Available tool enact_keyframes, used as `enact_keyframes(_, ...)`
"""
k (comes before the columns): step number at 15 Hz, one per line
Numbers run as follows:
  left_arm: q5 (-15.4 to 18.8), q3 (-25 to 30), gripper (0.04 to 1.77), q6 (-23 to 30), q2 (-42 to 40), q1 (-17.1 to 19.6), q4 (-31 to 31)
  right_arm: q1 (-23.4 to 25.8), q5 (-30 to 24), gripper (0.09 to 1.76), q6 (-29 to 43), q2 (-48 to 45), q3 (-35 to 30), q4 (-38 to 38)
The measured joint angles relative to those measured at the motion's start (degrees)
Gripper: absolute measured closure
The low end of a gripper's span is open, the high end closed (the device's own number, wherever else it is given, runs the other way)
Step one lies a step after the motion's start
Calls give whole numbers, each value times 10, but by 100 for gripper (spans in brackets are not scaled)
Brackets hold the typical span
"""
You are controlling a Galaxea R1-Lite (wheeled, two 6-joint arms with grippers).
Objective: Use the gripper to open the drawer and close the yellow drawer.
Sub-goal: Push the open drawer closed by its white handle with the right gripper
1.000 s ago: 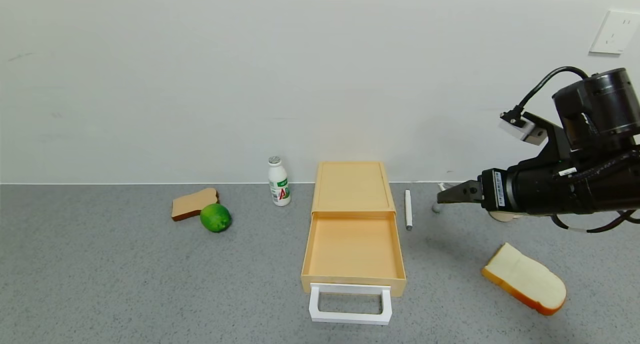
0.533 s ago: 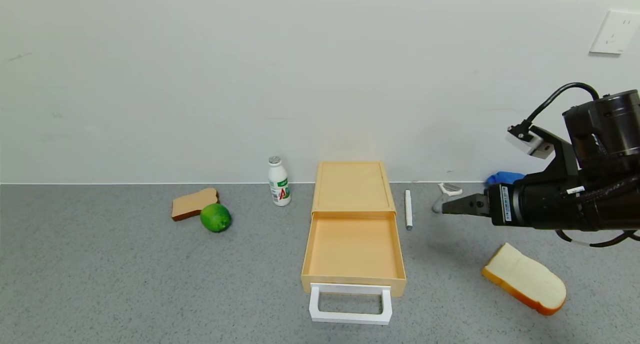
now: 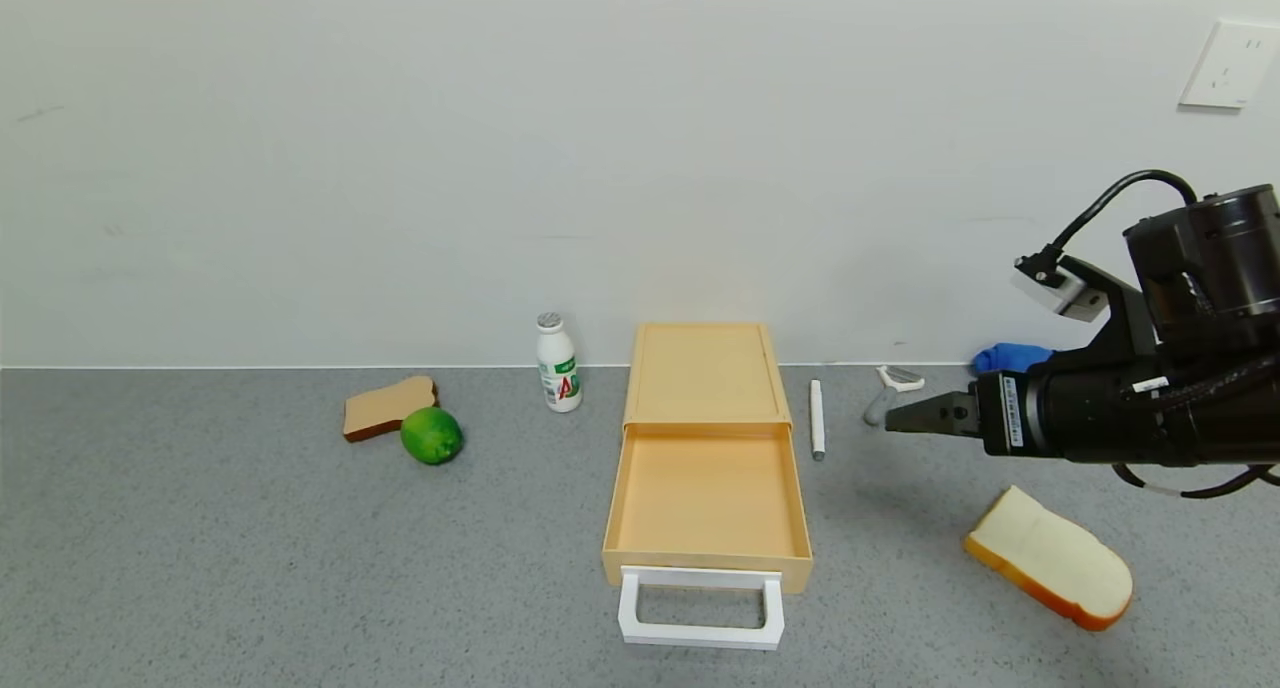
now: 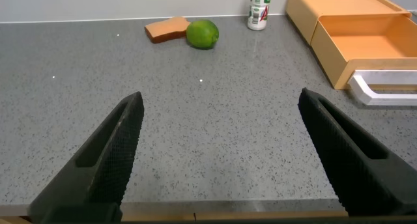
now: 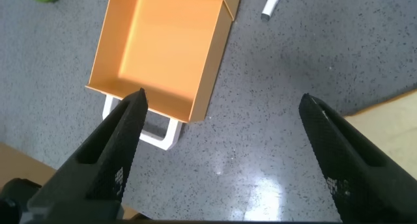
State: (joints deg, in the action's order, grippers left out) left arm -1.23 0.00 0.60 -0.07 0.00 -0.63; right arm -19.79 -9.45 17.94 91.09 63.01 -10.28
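Drawer point(image 3: 706, 498): lying mid-counter, tray pulled fully out, white handle point(image 3: 700, 608) nearing the front edge.
Right gripper point(image 3: 905, 414): hovering toward the right edge, jaws spread, holding nothing.
Left gripper point(image 4: 218, 152): idling near the front-left corner, jaws spread.
Risks: sweeping the pen point(image 3: 817, 419) or peeler point(image 3: 890, 389); pushing off-centre, skewing the whole box.

The small white bottle point(image 3: 558, 364) beside the drawer point(image 3: 706, 463) carries a green label with a large red letter "A" on its front; the smaller print above it is too fine to read. The same bottle shows in the left wrist view point(image 4: 260, 10), its label unreadable there. The right gripper point(image 3: 905, 415) has a white barcode sticker point(image 3: 1007, 414) on its wrist, with bars and tiny characters that cannot be made out. No other text can be read
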Motion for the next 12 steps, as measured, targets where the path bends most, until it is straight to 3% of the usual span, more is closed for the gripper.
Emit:
enact_keyframes(5, 0, 0, 9, 0, 0, 0, 0, -38, 37, 14, 34, 0, 2, 0)
enact_keyframes(12, 0, 0, 9, 0, 0, 0, 0, -184, 163, 14, 87, 22, 8, 1)
